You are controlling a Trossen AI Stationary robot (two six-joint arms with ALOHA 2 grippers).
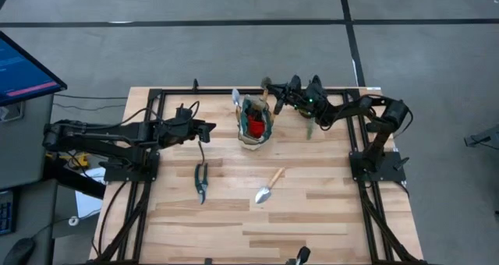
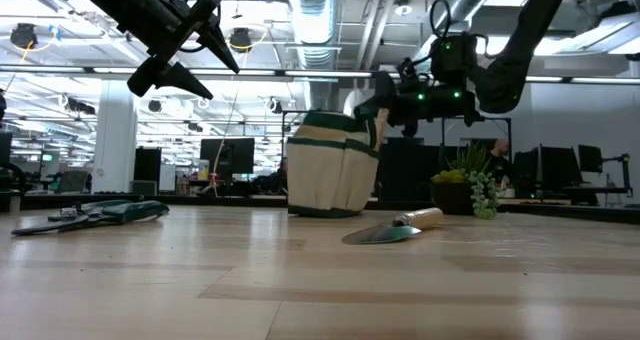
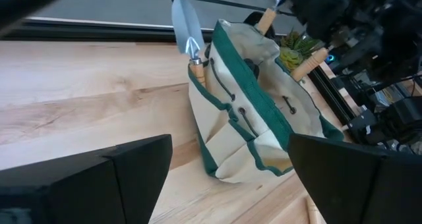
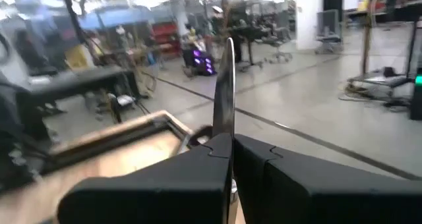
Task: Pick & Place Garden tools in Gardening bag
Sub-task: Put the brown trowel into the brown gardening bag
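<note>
The green and cream gardening bag (image 1: 256, 125) stands upright at the table's far middle and also shows in the low view (image 2: 330, 165). A trowel stands in its outer pocket with the blade up (image 3: 186, 26), and a red piece (image 1: 256, 128) lies inside. My right gripper (image 1: 275, 99) is shut on a silver-bladed tool just right of and above the bag. My left gripper (image 1: 209, 128) is open and empty, raised left of the bag. Dark-handled shears (image 1: 201, 181) and a wooden-handled trowel (image 1: 269, 189) lie flat on the table. My right gripper pinches the tool's thin silver blade (image 4: 225, 118) between its two fingers; the blade shows edge-on and sticks out past the fingertips. The fingers come from the table's right side toward the bag. The tool is clear of the table. Its wooden handle (image 2: 378, 130) hangs by the bag's upper right edge.
A small potted green plant (image 1: 310, 125) stands just right of the bag, under my right arm. A black frame (image 1: 156, 93) runs round the table. A monitor (image 1: 23, 70) stands beyond the left edge.
</note>
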